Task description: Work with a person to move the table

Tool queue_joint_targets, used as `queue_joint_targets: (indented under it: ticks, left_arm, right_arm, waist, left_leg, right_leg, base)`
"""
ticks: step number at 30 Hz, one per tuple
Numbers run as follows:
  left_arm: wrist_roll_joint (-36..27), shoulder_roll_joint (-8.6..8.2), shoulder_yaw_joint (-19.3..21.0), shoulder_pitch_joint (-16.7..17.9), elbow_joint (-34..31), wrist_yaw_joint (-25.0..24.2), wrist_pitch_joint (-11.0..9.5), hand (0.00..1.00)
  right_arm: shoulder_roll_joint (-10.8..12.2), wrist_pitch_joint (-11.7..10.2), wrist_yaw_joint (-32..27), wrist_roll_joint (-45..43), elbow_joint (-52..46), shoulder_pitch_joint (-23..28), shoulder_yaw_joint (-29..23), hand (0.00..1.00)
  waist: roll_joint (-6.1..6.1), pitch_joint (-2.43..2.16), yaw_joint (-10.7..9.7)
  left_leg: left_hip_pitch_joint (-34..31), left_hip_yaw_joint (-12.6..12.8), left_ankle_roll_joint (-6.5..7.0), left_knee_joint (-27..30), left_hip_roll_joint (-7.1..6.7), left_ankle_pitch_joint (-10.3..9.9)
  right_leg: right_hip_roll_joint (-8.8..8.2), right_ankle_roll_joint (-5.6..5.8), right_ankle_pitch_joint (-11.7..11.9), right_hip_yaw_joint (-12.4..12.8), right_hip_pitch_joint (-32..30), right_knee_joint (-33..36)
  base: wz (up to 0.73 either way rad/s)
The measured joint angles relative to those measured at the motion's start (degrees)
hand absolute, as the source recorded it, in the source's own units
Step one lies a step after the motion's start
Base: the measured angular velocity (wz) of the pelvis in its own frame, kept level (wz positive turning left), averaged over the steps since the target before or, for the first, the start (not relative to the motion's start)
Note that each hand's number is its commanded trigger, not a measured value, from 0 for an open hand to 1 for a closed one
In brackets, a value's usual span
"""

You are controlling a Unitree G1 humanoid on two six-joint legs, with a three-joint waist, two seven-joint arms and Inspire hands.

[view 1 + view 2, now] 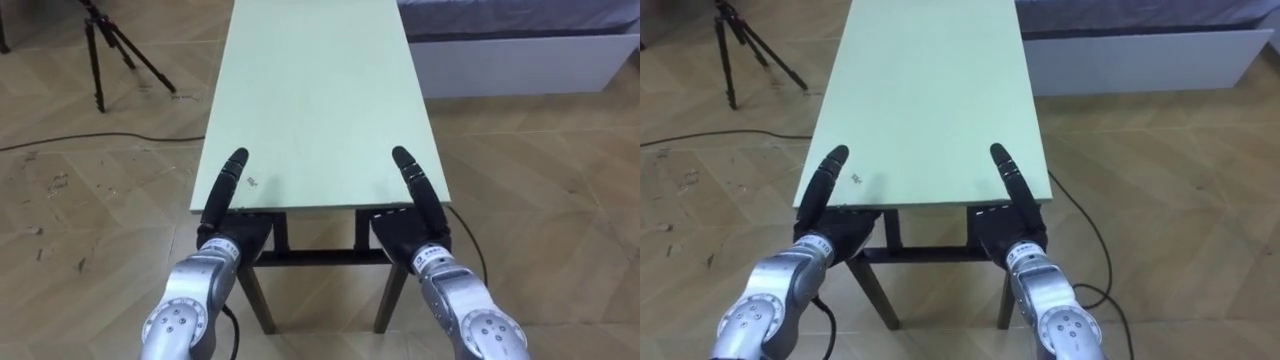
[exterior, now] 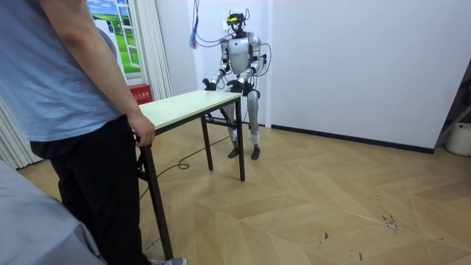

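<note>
Left hand [image 1: 238, 232]: one black finger is raised above the top of the table [image 1: 310, 90], near the left corner of the short end. The palm sits just under the edge, but the board is not clamped between them yet. The fingers underneath are hidden.

Right hand [image 1: 412, 230]: same open pose near the right corner, with one finger raised above the top, pointing away from the robot and the palm below the edge. It does not grip the tabletop yet.

Table: long, pale green top on dark legs, with a dark crossbar under the near end. It runs straight away from the robot. All the legs that show in the room view stand on the wood floor.

Robot: stands upright at one short end of the table, close to a white wall, with both arms stretched forward to the edge.

Person [image 2: 73, 110]: stands at the opposite short end, at the room view's left. One hand [image 2: 142, 131] is at that end's corner, touching the table.

Surroundings: a black tripod [image 1: 100, 50] stands on the floor left of the table. A low bed [image 1: 520, 55] with a white base and grey top lies to the right, well apart from the table.
</note>
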Motion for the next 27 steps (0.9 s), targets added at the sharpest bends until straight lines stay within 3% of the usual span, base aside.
queue_joint_targets:
  ticks: [3,6,17,27]
  left_arm:
    - [0.24,-0.75,-0.40,0.01,0.06,0.94,-0.09,1.00]
    - [0.82,-1.51,-0.45,0.21,0.42,2.61,-0.31,1.00]
    - [2.55,-2.34,-1.30,0.24,1.16,2.98,-1.02,1.00]
    - [3.20,-2.34,-1.58,0.25,1.97,1.99,-1.61,1.00]
  right_arm:
    - [0.03,-1.90,-3.77,-0.14,-0.08,0.00,0.64,1.00]
    - [0.09,-2.27,-6.80,-0.08,-0.04,0.12,0.81,1.00]
    - [0.83,-4.37,-7.36,-2.44,-0.11,0.23,1.18,1.00]
    - [1.16,-4.44,-7.42,-2.84,-0.11,0.23,1.30,1.00]
  waist:
    - [0.12,-0.02,0.54]
    - [0.13,-0.01,1.12]
    - [0.07,-0.04,0.97]
    - [0.07,-0.04,0.88]
  left_leg:
    - [-0.12,-0.07,0.00,-0.03,0.00,0.00]
    - [-0.13,-0.19,0.00,-0.49,0.06,0.00]
    - [0.99,-1.01,0.00,-1.95,0.06,0.00]
    - [1.03,-1.39,0.00,-2.01,0.02,0.00]
  right_leg:
    - [-0.05,0.00,0.00,-0.17,-0.08,0.06]
    - [0.01,0.00,0.00,-0.16,-0.41,0.07]
    - [0.04,0.03,0.01,0.18,-0.12,-0.24]
    - [0.12,0.04,0.01,-0.15,-0.06,-0.35]
  base:
    - [0.00]
    - [-0.05]
    - [-0.02]
    - [0.00]
